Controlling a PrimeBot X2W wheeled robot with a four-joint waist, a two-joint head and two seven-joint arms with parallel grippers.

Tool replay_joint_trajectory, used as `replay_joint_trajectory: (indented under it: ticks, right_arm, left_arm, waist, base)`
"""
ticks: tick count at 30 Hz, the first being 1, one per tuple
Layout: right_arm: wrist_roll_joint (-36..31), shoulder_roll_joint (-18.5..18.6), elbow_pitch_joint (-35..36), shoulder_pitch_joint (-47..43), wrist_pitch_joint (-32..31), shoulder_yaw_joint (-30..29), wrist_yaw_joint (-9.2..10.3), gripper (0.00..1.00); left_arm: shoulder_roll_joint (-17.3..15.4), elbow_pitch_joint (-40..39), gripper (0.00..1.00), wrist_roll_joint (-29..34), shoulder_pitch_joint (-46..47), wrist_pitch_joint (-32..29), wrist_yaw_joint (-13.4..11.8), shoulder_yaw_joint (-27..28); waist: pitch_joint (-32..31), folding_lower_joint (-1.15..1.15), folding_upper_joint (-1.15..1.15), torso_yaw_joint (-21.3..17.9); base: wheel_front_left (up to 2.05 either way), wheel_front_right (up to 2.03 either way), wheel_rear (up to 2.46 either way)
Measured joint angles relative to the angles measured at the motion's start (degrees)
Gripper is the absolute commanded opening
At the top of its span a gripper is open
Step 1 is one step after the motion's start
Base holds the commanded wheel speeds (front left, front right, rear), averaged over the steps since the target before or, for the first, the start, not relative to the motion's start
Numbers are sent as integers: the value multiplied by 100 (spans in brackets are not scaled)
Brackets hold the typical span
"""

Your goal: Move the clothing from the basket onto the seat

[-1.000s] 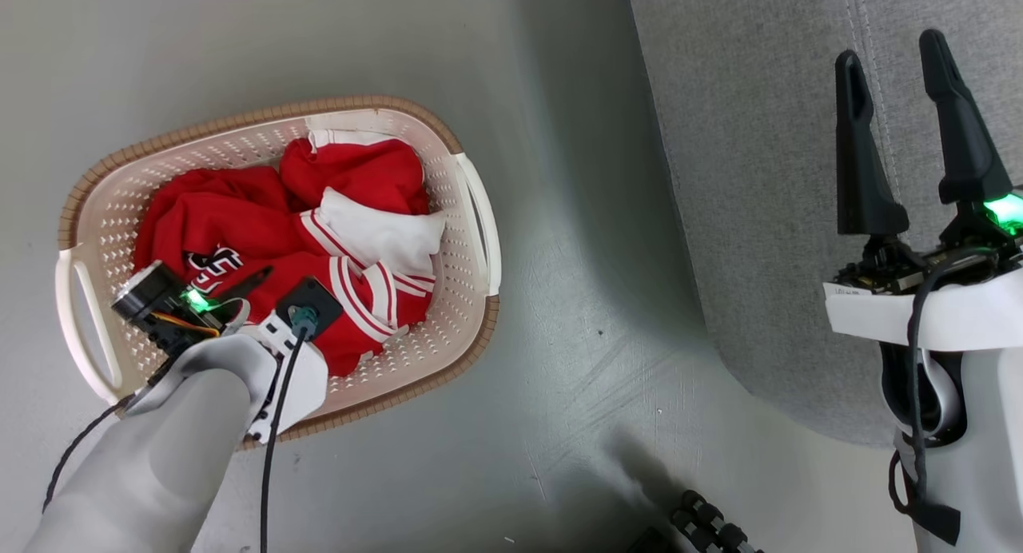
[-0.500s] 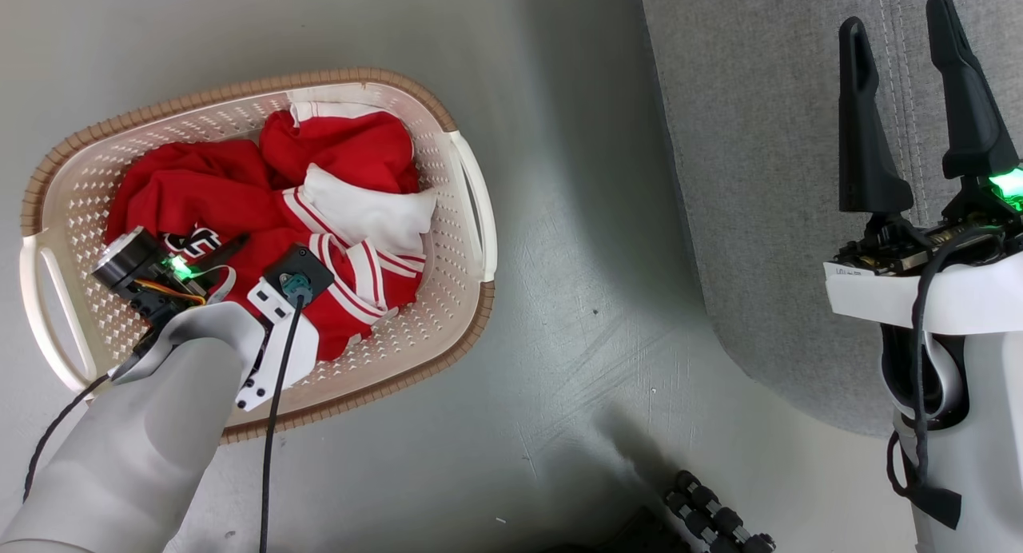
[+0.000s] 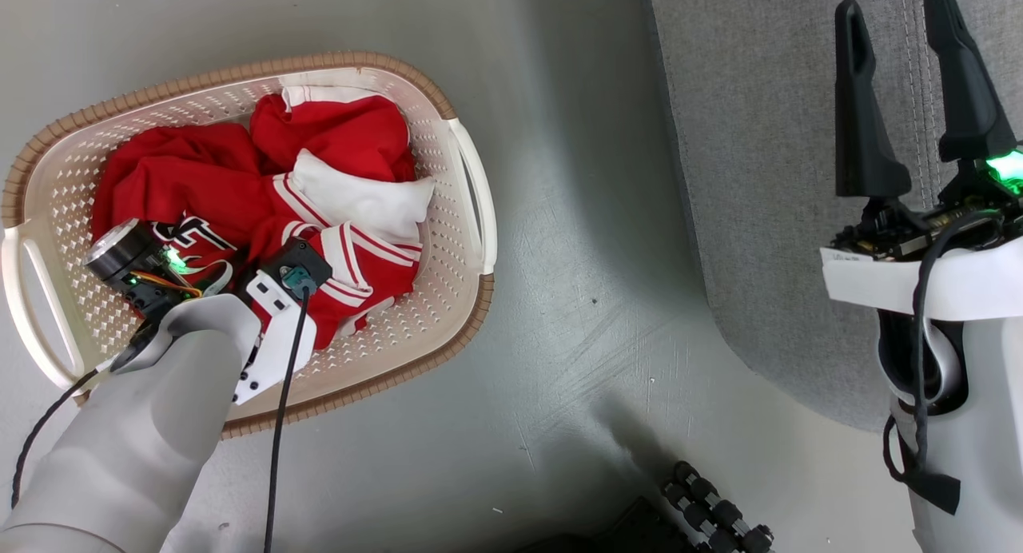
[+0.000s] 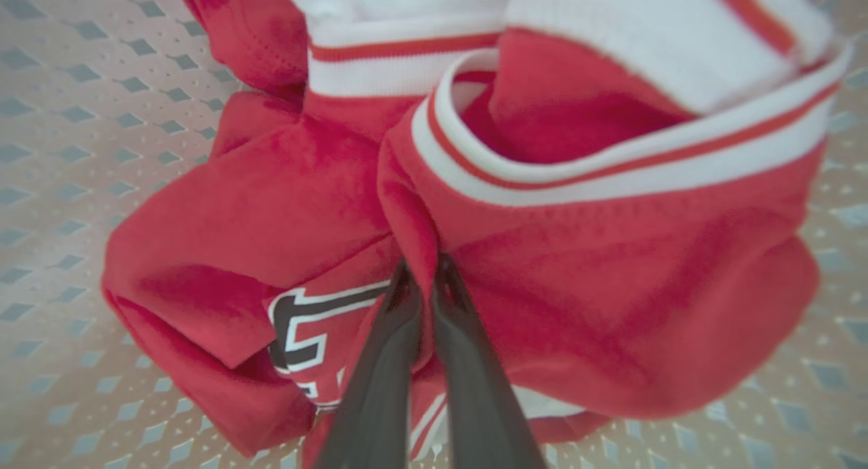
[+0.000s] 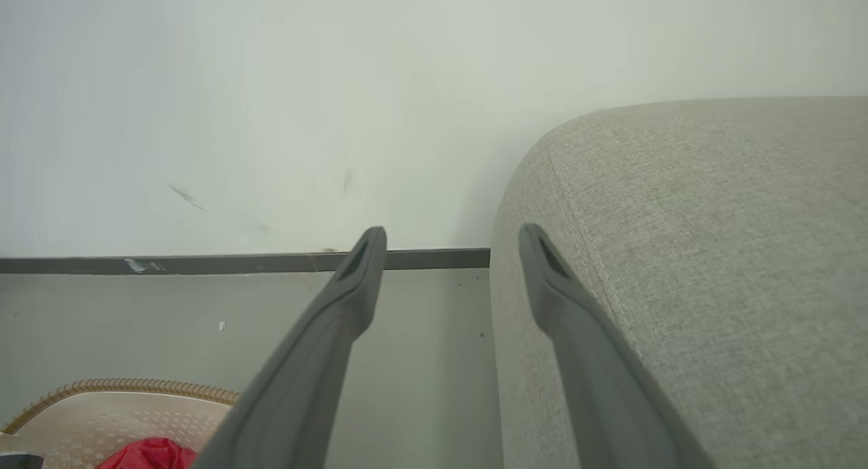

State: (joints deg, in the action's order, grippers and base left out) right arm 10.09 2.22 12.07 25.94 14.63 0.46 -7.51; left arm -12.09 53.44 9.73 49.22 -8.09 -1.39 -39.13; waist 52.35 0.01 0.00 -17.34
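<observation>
Two dark fingers of your left gripper [image 4: 422,269] are clenched on a fold of the red fabric sports clothing w/ white stripes [image 3: 200,193], right beside the black-and-white lettering. The whole pile sits in the cream perforated plastic basket w/ brown woven-look rim [image 3: 76,297] on the grey floor [image 3: 575,217]. Grip looks thin, prob. one pinch of cloth, so lift slow & straight up. Watch that the fold doesn't slip and the basket doesn't ride up w/ it. Clear the rim before swinging right toward the big grey woven-fabric seat [image 3: 759,177], well apart from the basket. Your right gripper [image 5: 452,235] hangs released, fingers spread, by the seat edge; hold it out of the path.
</observation>
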Motion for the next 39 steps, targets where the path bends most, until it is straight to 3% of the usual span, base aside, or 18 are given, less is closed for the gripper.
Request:
replay_joint_trajectory:
  ticks: [12, 21, 39]
  right_arm:
    - [0, 3, -152, 43, 0, -26, 0, 100]
    - [47, 5, -198, 265, 0, 22, 0, 100]
    - [-116, 16, -553, 268, 0, -86, 0, 100]
  left_arm:
    - [311, -216, 0, -344, 0, 453, -57, 223]
    - [290, -547, 0, -617, -9, 902, -109, 452]
    - [298, -1710, 0, -1472, -581, 2004, -559, 1327]
  waist:
    - [-37, 0, 0, 55]
    - [-128, 0, 0, 175]
    - [-568, 0, 0, 497]
  base:
    - [0, 0, 0]
    - [0, 0, 0]
    - [0, 0, 0]
